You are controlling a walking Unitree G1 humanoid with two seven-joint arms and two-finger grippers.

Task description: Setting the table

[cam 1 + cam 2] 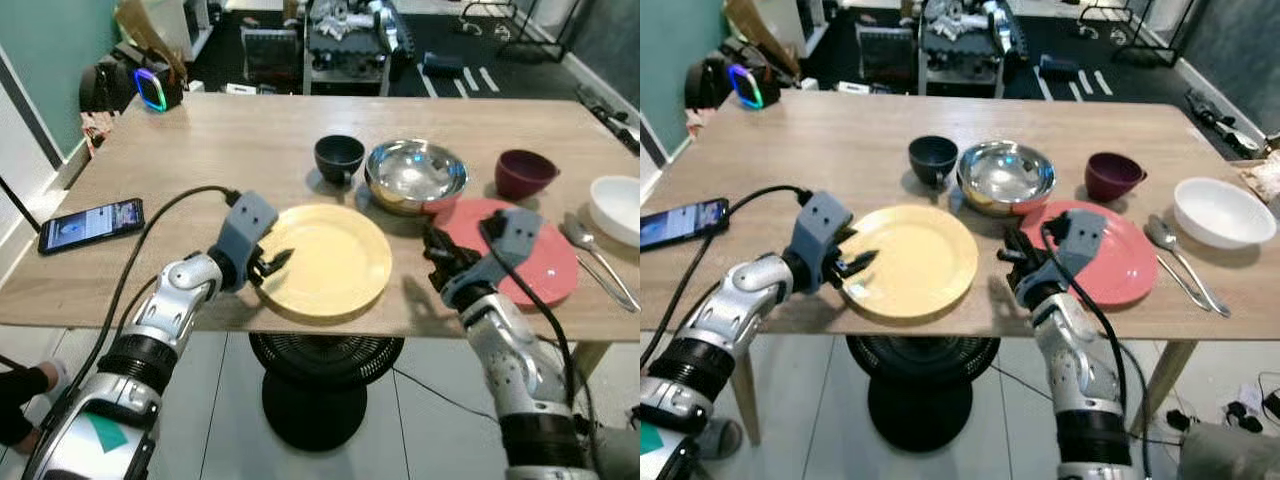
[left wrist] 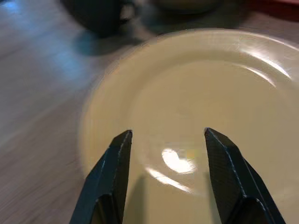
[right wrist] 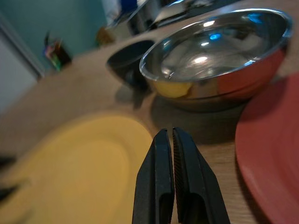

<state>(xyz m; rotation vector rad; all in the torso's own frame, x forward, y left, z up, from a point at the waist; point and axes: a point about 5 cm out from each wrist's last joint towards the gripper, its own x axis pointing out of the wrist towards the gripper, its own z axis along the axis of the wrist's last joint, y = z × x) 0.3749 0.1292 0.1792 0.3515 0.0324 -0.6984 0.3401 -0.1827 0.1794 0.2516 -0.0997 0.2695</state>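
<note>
Currently the left gripper [image 1: 272,263] sits at the left rim of the yellow plate [image 1: 325,262], fingers apart; the left wrist view shows both black fingers [image 2: 112,172] spread above the plate's near surface, nothing clamped between them. The right gripper [image 3: 172,140] has its fingers pressed together, empty, hovering over bare wood between the yellow plate and the red plate [image 1: 545,255].

Layout: yellow plate lies flat at the near edge of the wooden table [image 1: 200,160], not overhanging it. Behind it stand a dark cup [image 1: 339,157] and a steel bowl [image 1: 415,175], whose right edge overlaps the red plate. Further right are a maroon bowl [image 1: 524,172], a white bowl [image 1: 620,208] and a spoon [image 1: 590,245]. A phone [image 1: 92,223] lies at the left edge.

Handling estimate: plate looks rigid, glazed, slick and breakable; probably moderate weight. Flat on the wood, it offers only the rim. Best hold is likely the near rim, one finger under, one over, kept level to prevent slipping.
</note>
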